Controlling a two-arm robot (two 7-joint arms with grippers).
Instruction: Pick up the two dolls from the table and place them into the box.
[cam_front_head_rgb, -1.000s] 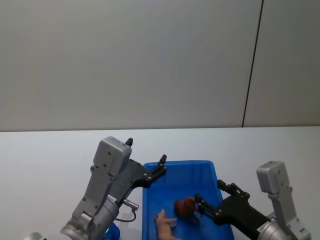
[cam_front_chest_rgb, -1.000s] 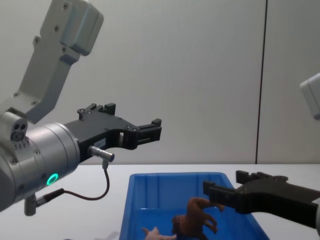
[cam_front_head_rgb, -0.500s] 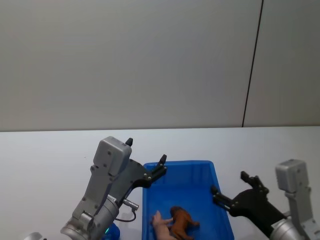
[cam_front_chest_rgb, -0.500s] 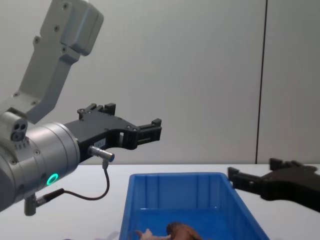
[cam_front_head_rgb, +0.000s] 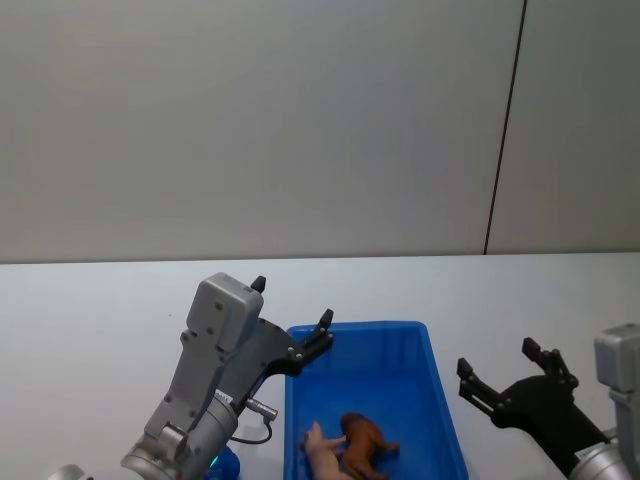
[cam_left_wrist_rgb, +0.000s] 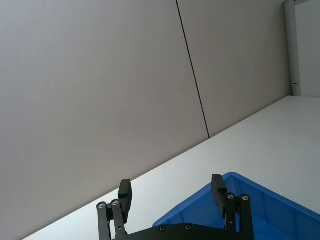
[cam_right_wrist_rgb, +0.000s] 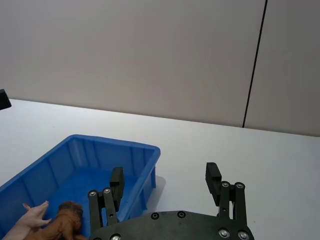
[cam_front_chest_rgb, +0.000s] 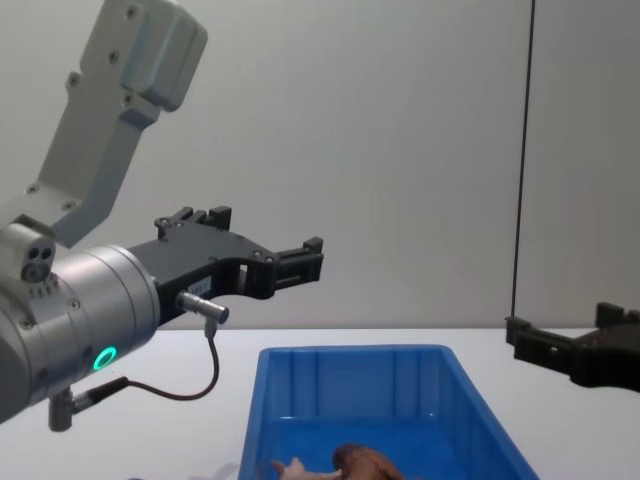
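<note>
The blue box (cam_front_head_rgb: 360, 327) stands on the white table (cam_front_head_rgb: 90, 310). Inside it, the brown lion doll (cam_front_head_rgb: 366, 441) lies on the floor, touching the pale pinkish doll (cam_front_head_rgb: 322, 450) beside it. The right wrist view has both dolls, the lion (cam_right_wrist_rgb: 62, 221) and the pale one (cam_right_wrist_rgb: 31, 218), low in the box (cam_right_wrist_rgb: 116, 142). My right gripper (cam_front_head_rgb: 497, 359) hovers open and empty over the table, just right of the box. My left gripper (cam_front_head_rgb: 292, 303) hangs open and empty above the box's far-left corner. From the chest, the left gripper (cam_front_chest_rgb: 305, 262) is well above the box (cam_front_chest_rgb: 350, 352).
Bare white table stretches to the right of the box (cam_right_wrist_rgb: 260, 160) and behind it. A grey wall with a dark vertical seam (cam_front_head_rgb: 505, 130) stands at the back. A black cable (cam_front_chest_rgb: 205, 370) loops under my left wrist.
My right gripper let go of the lion, which dropped to the box floor beside the pale doll. The gripper then drew back to the right, out of the box. The left arm stayed still.
</note>
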